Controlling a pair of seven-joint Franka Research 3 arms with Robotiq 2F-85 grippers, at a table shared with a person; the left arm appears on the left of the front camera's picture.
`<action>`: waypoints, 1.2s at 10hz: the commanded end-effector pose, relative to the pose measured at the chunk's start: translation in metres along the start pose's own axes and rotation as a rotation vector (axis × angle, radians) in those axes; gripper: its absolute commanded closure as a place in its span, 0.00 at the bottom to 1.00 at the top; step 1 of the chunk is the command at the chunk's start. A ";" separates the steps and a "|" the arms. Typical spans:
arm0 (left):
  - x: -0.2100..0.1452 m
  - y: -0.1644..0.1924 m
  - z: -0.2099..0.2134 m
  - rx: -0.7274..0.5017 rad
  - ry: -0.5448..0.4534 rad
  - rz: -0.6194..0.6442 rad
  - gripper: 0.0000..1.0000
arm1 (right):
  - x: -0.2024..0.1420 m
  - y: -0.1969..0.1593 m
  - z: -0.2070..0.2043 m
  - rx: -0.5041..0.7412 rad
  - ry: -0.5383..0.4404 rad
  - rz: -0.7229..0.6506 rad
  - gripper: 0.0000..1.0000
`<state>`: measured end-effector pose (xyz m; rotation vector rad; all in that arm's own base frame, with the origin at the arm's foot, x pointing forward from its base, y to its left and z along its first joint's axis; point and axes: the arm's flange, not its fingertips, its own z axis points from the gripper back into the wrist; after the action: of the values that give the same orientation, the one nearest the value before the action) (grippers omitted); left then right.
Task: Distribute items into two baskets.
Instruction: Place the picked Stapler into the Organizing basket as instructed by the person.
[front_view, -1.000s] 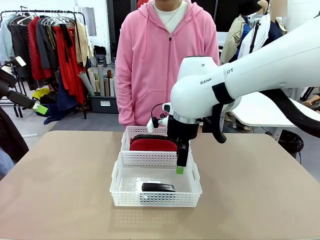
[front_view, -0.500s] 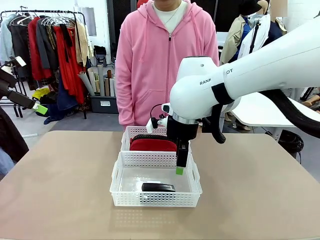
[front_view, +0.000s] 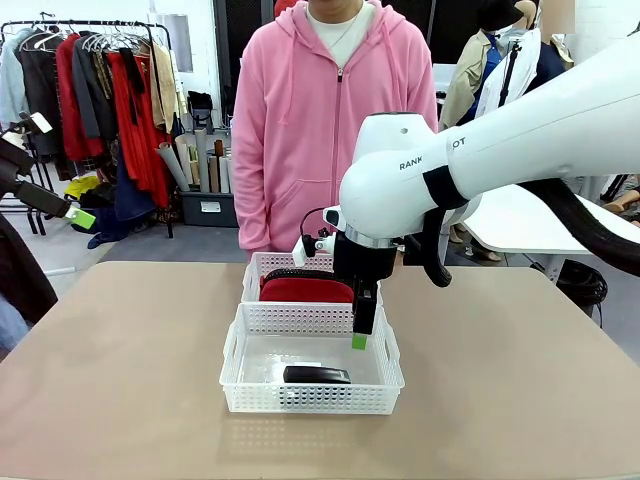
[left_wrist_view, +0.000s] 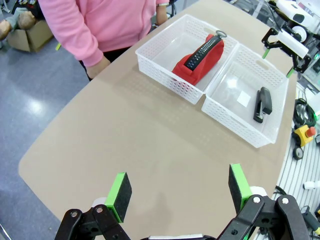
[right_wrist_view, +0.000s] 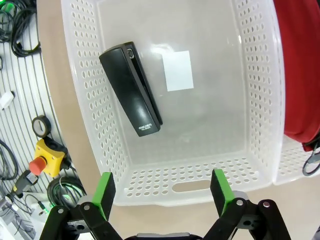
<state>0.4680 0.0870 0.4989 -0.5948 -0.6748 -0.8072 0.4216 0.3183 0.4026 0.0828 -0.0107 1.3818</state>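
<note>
No change over the last second. Right tool hangs with jaws apart, empty; stapler lies in the basket just ahead, pouch in the far basket. Distribution looks complete.

A: Where is the near basket?

B: On the table, white with lattice sides, its far wall touching the far basket, a matching one.

A: What is inside each?

B: The near basket holds the black stapler, lying flat beside a white label. Behind the near basket, the far one holds the red zip pouch, zipper uppermost.
</note>
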 end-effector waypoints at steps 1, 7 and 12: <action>0.001 -0.001 0.001 -0.004 -0.008 -0.001 0.00 | -0.019 -0.017 0.017 -0.007 -0.007 -0.137 0.00; 0.001 -0.001 0.001 -0.004 -0.008 -0.001 0.00 | -0.165 -0.081 0.124 0.111 -0.225 -0.569 0.00; 0.001 -0.001 0.001 -0.004 -0.008 -0.001 0.00 | -0.305 -0.085 0.153 0.229 -0.603 -0.756 0.00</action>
<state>0.4679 0.0878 0.4988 -0.5940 -0.6748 -0.8056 0.4714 0.0001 0.5355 0.5687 -0.2375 0.5682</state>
